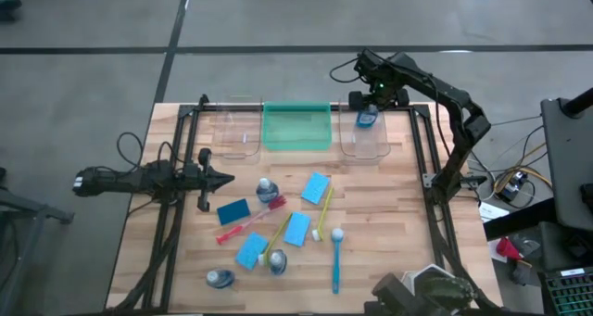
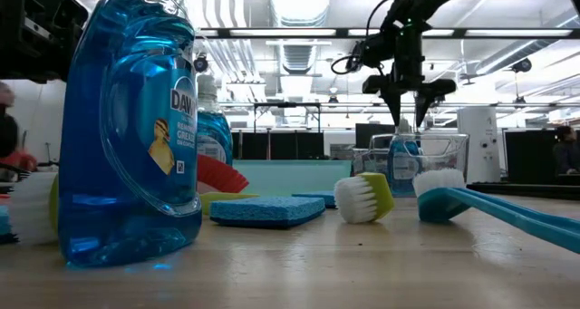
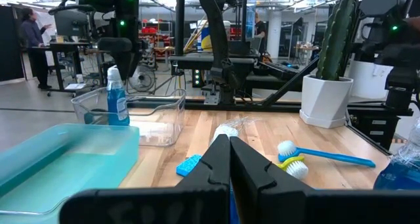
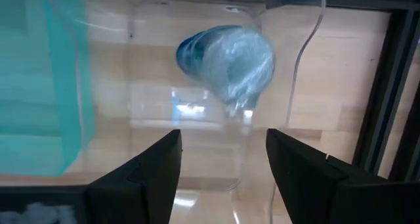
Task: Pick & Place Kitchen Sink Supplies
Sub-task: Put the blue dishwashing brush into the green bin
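Right tool part open, holding nothing, above a bottle standing in the clear bin at the tabletop's far right. Green bin beside. Left tool shut, empty, near the left edge.

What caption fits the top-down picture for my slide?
Right gripper with fingers open above a bottle standing in the right clear bin; sponges, brushes and bottles wait on the table.

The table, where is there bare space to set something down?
Bare wood lies on the table's right side, between the blue brush and the right frame rail, and at the near-left corner. The green bin looks empty. The centre, around the sponges and bottles, is crowded.
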